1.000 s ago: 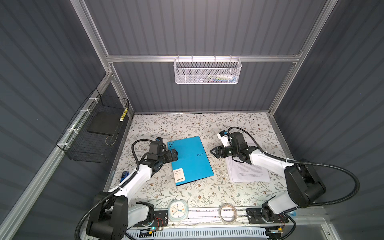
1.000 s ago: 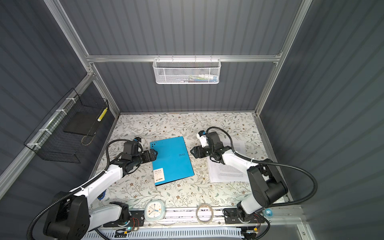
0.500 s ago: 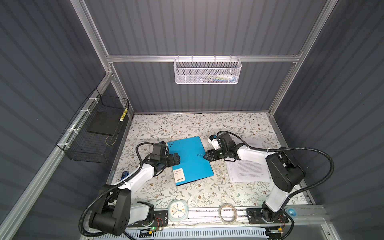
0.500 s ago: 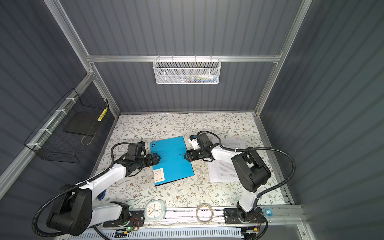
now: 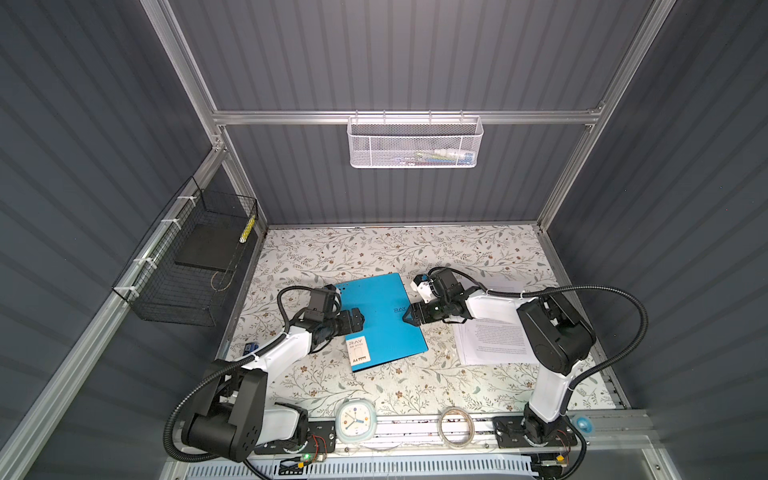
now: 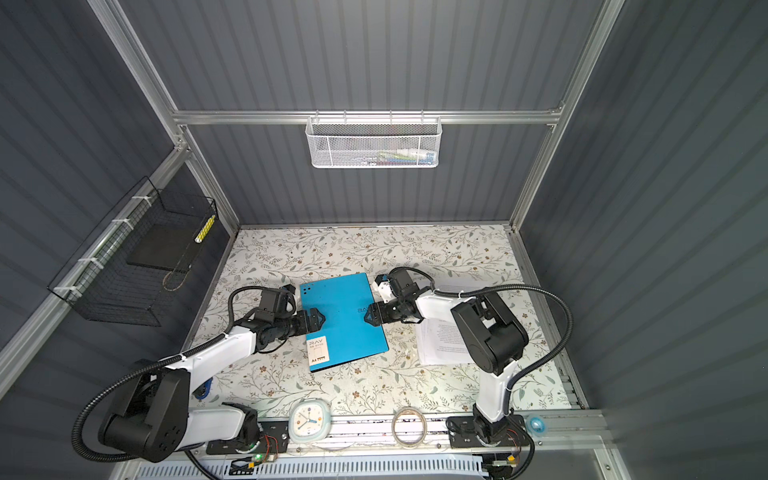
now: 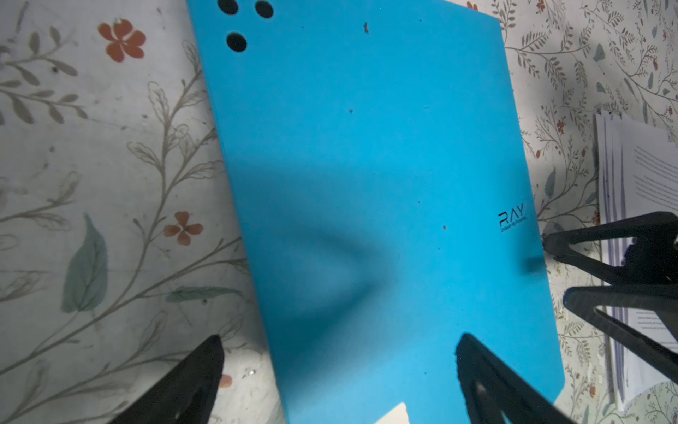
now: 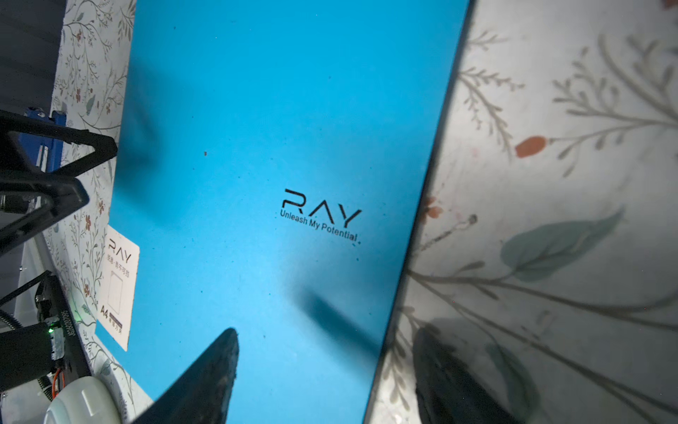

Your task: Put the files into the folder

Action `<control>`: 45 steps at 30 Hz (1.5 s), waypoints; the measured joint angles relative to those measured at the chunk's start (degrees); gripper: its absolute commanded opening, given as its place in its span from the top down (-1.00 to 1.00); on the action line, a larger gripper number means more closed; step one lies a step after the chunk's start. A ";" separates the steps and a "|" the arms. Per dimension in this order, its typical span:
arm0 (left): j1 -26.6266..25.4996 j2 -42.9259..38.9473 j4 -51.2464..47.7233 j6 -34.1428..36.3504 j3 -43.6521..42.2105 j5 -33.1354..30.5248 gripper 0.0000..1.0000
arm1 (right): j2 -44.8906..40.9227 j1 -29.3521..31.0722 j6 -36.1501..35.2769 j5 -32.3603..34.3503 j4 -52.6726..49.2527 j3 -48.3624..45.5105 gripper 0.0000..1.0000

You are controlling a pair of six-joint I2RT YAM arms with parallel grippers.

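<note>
Nearest us, along the bottom of both top views, a clock (image 5: 354, 420) and a tape ring (image 5: 456, 427) sit on the rail, well apart from the work. At mid-frame the folder (image 5: 382, 328) lies closed and flat on the counter (image 5: 374, 249), blue cover up, with its label corner toward the bottom.

The left hand (image 5: 359, 322) meets the folder's left edge, spread wide and empty. In the left wrist view one jaw is over the cover and one over the counter. The right hand (image 5: 406, 318) faces it at the right edge, jaws parted and empty, straddling that edge in the right wrist view. We judge they are set opposite each other so one can steady the folder while the other lifts the cover.

The files (image 5: 490, 345) rest just right of the folder, partly under the right arm. Above the folder in the frame the counter lies open, while the arms crowd its left and right sides. A white mesh basket (image 5: 413, 143) hangs on the back wall.
</note>
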 measured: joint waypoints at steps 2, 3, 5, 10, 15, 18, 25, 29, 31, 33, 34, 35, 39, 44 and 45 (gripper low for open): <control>-0.02 0.46 0.35 0.00 -0.02 0.33 -0.98 | 0.26 0.09 0.28 -0.04 0.44 0.20 -0.51; -0.07 0.63 0.68 0.00 -0.11 0.39 -0.99 | 0.28 0.11 0.39 -0.04 0.50 0.20 -0.51; -0.28 1.16 1.49 0.00 -0.24 0.66 -0.99 | 0.28 0.13 0.92 -0.15 0.68 0.20 -0.51; -1.16 3.04 3.34 0.02 -0.24 1.88 -0.99 | 0.33 0.15 2.34 -1.25 1.77 -0.11 -0.50; -1.79 4.15 4.76 0.02 -0.26 2.03 -0.98 | 0.04 0.11 3.96 -2.01 4.09 -1.49 -0.50; -1.90 4.57 5.64 0.02 -0.26 2.08 -0.98 | -0.50 -0.09 5.07 -2.40 5.60 -2.71 -0.50; -1.90 5.07 8.70 0.00 -0.66 3.30 -0.99 | -2.56 -0.39 7.37 -2.78 6.88 -5.42 -0.50; -1.88 5.07 10.82 0.00 -1.16 3.69 -0.99 | -5.07 -0.48 8.04 -2.91 6.88 -6.82 -0.50; -1.88 5.11 12.35 0.00 -1.51 3.96 -0.98 | -6.40 -0.61 8.48 -2.93 6.99 -7.28 -0.50; -1.88 5.42 13.29 0.00 -1.62 4.28 -0.99 | -7.30 -0.85 8.74 -2.89 7.23 -7.43 -0.50; -1.88 5.77 13.81 0.00 -1.62 4.46 -0.99 | -7.65 -1.05 8.85 -2.89 7.41 -7.48 -0.50; -1.88 6.08 14.25 0.00 -1.62 4.61 -0.98 | -7.89 -1.18 8.87 -2.89 7.52 -7.52 -0.50; -1.88 6.82 15.54 0.00 -1.62 5.07 -0.98 | -8.85 -1.42 8.87 -2.86 7.76 -8.02 -0.50; -1.88 6.80 16.24 0.02 -1.75 5.20 -0.99 | -10.47 -1.42 8.90 -2.89 7.74 -8.55 -0.50; -1.88 6.80 16.33 0.02 -1.75 5.38 -0.98 | -11.10 -1.42 8.87 -2.89 7.72 -8.70 -0.49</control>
